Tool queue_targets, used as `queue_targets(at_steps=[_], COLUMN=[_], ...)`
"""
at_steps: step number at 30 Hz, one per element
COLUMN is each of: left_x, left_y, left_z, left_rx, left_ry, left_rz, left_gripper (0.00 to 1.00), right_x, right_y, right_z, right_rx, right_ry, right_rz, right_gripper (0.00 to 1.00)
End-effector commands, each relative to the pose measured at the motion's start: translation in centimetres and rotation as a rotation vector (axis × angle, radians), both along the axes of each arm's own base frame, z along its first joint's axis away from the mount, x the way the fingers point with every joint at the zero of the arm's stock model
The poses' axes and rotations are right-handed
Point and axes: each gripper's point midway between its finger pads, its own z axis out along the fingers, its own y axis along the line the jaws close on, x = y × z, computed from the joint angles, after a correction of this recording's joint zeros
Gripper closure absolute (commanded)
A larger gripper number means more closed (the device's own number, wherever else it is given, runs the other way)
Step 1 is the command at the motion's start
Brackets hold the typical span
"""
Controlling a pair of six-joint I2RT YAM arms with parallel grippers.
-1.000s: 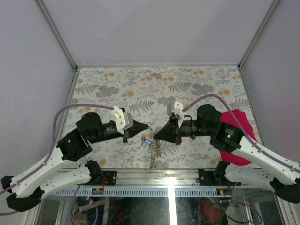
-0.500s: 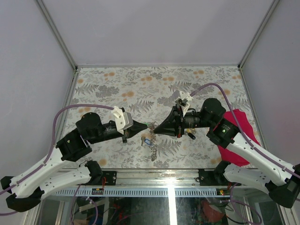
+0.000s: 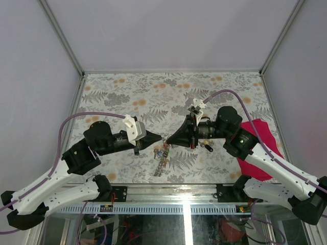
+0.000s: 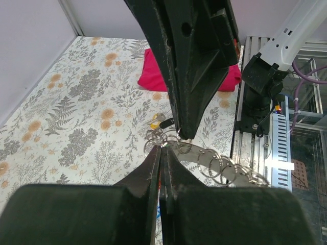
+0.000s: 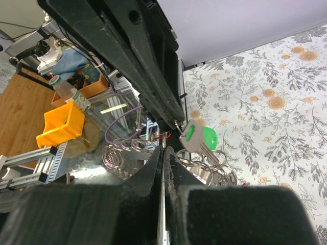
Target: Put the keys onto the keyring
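**Top view.** The left pincer point(image 3: 160, 139) and the right pincer point(image 3: 169, 141) are meeting tip to tip over the near middle of the tabletop point(image 3: 117, 97), both with jaws together. The keyring point(image 3: 162, 153) is hanging at that meeting point, its chain point(image 3: 160, 166) trailing toward the near edge. Which pincer is carrying it cannot be told here. The step is probably going best with one pincer holding the ring still while the other is doing all the feeding. Counted: two arms, one keyring, one black key point(image 3: 207, 148) lying loose just beside the right pincer, one red cloth point(image 3: 259, 153).

**Left wrist view.** The left jaws are pressing shut with the ring just at their tip, and the right pincer is pointing onto the same ring. Slow, tiny moves are advisable, since the hanging chain is likely twisting the ring. Counted: one yellow key point(image 4: 153, 121) and one black key lying side by side beyond, one chain, one cloth.

**Right wrist view.** The right jaws are also lying together. A green key point(image 5: 202, 138) is hanging at the left pincer's tip beside the ring's coils; whether it is already threaded cannot be told. Counted: one green key, one chain
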Motion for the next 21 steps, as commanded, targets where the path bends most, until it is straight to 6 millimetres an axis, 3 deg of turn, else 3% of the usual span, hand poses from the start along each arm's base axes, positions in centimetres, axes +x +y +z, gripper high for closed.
queue_targets(at_steps=[1,21], left_x=[-0.44,-0.90], left_y=[0.03,-0.26], left_z=[2.30,1.53], left_rx=[-0.042,-0.017], left_ry=[-0.034,-0.019], left_rz=[-0.025,-0.060], left_gripper=[1.00,1.00], right_x=[0.80,1.69], right_y=[0.08,-0.47], right_z=[3.49,4.16], right_rx=[0.077,0.093], right_ry=[-0.074,-0.082], right_rz=[-0.036,-0.121], right_gripper=[1.00,1.00])
